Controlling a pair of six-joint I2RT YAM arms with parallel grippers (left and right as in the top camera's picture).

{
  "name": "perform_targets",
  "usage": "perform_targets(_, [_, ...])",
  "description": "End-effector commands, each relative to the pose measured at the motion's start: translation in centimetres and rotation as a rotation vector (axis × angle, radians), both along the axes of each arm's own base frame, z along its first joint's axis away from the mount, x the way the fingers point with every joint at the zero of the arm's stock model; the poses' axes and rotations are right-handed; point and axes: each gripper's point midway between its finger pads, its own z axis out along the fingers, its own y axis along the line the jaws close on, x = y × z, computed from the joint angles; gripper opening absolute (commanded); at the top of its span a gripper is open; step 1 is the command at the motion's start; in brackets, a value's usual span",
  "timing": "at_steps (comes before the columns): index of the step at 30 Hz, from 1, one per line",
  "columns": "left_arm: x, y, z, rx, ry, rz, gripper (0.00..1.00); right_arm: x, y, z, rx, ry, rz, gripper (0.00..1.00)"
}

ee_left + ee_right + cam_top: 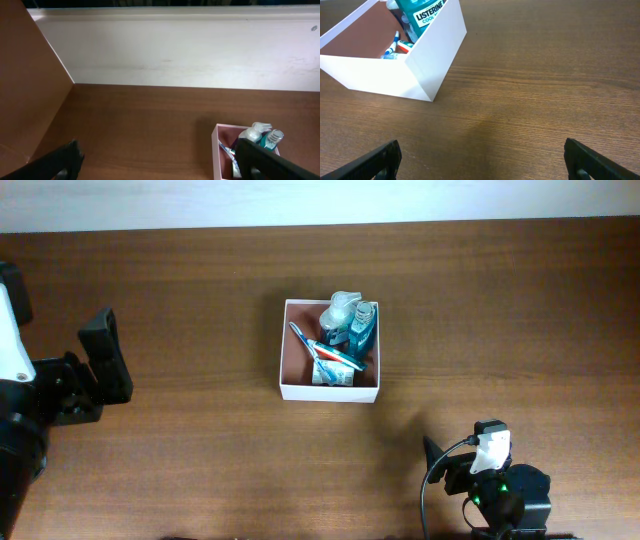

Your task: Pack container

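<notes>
Wooden surface [180, 300], container [330, 391] sitting mid-surface, upright, toiletries inside. Left claw [157, 152] spread wide, empty, well off to the container's left. Right claw [481, 150] also spread, empty, near the container's front corner (not touching). Inside: Listerine bottle [363, 328], white bottle [341, 307], toothbrush [302, 339].

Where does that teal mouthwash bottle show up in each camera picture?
Overhead: mouthwash bottle at centre, in the container's upper right corner.
Left wrist: bottle at bottom right.
Right wrist: bottle at top left, label readable.
Shared landmark: the white container.
</notes>
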Motion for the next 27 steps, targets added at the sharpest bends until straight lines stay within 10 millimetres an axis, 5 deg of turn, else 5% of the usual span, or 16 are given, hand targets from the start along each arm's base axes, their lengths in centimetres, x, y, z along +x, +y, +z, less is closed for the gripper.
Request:
perform_targets(1, [-0.1, 0.3, 0.1, 0.012, -0.004, 0.011, 0.99, 0.0, 0.1, 0.0, 0.018, -0.004, 0.002, 0.99])
perform_targets(19, [-1.1, 1.5, -0.1, 0.030, -0.008, 0.060, 0.99, 0.0, 0.1, 0.0, 0.018, -0.004, 0.002, 0.99])
perform_targets(27, [-2.2, 2.5, -4.2, 0.002, -0.034, 0.103, 0.99, 0.0, 0.1, 0.0, 0.018, -0.004, 0.002, 0.99])
